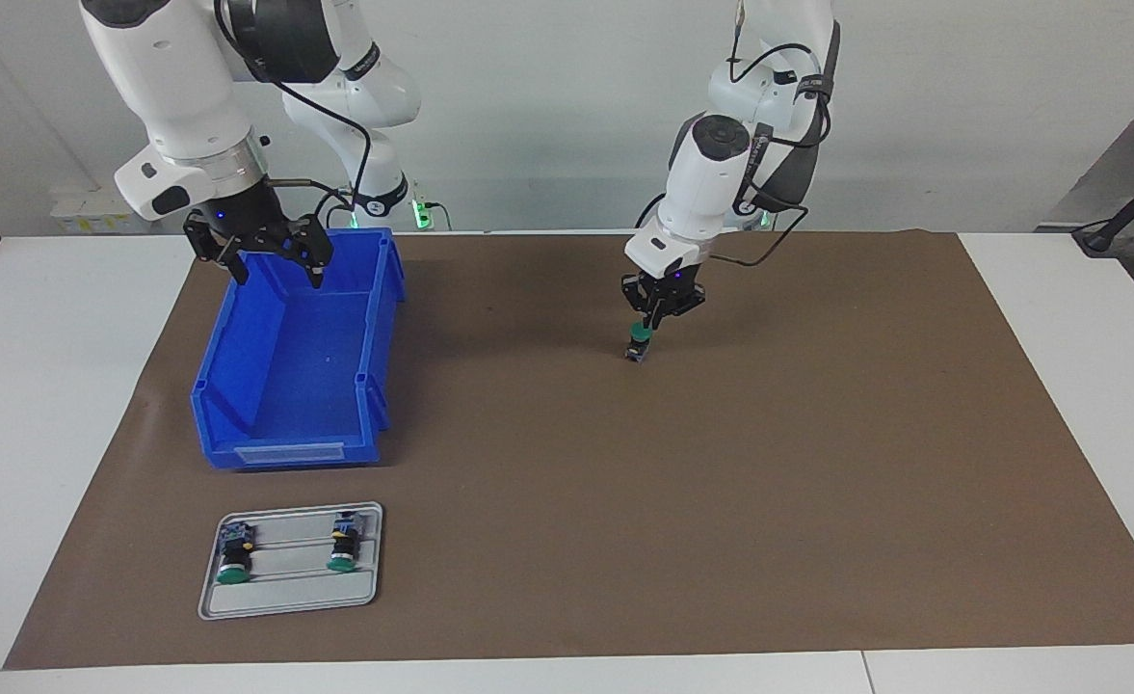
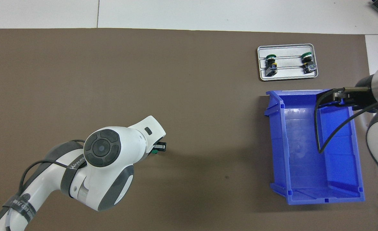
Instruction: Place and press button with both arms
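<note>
Left end effector [image 1: 650,323] clenched on the button [image 1: 638,340], green cap up, base above the brown mat – mid-table. Right end effector [image 1: 273,262] spread wide, waiting over the blue bin [image 1: 289,416]. Risk judged: toppling on release (narrow base) – pressing then impossible.

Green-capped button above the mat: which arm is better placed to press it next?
Left, probably. The left gripper is shut on the green-capped button, held upright above the brown mat. The right gripper hangs open over the blue bin, well away.
</note>
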